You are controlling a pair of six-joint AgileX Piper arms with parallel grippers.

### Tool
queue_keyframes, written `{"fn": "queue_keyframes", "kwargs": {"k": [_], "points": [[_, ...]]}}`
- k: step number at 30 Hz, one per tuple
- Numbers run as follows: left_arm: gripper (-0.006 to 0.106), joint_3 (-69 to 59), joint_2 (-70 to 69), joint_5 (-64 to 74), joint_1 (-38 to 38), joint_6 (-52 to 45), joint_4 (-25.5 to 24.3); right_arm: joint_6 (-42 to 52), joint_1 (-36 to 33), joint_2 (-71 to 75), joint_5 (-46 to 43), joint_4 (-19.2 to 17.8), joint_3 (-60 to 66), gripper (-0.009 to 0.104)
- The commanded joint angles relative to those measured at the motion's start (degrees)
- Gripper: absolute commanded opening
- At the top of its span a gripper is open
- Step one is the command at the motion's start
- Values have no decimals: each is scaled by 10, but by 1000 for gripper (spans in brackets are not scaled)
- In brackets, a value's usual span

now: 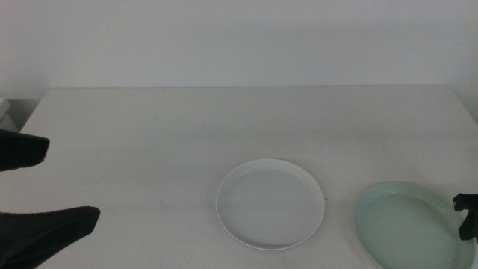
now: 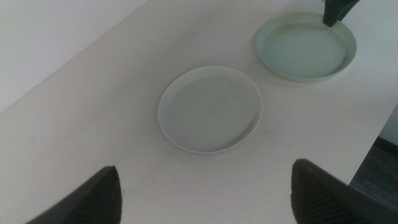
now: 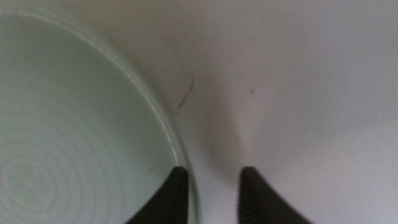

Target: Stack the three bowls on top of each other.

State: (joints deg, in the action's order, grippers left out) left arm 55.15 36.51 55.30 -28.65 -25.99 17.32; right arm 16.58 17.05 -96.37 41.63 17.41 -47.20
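Observation:
Two bowls are in view. A pale bowl (image 1: 270, 203) with a white rim and greyish inside sits on the table in the near middle. To its right lies the mint green bowl (image 1: 403, 224), cut off by the picture's bottom edge. My right gripper (image 3: 213, 171) is down at the mint bowl's (image 3: 68, 124) right rim. Its jaws stand narrowly open, one over the bowl's inside and one outside it. My left gripper (image 1: 72, 179) hovers wide open at the left, well clear of the pale bowl (image 2: 210, 109), with nothing between its jaws.
The white table (image 1: 149, 127) runs back to a plain white wall. Its right edge drops off just past the mint green bowl (image 2: 306, 46), and a darker floor (image 2: 379, 174) shows beyond it in the left wrist view.

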Motion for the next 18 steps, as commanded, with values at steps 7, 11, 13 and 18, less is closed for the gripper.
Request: {"fn": "queue_keyframes", "kwargs": {"k": [7,11,13,18], "points": [[105,12,1,-34,0,6,12,6,4,28,15,2,-19,-1],[105,12,1,-34,0,6,12,3,4,77,78,0,-53,-1],[105,12,1,-34,0,6,12,-20,4,107,102,1,-80,-1],[105,12,1,-34,0,6,12,-109,-40,171,151,12,-154,-1]]}}
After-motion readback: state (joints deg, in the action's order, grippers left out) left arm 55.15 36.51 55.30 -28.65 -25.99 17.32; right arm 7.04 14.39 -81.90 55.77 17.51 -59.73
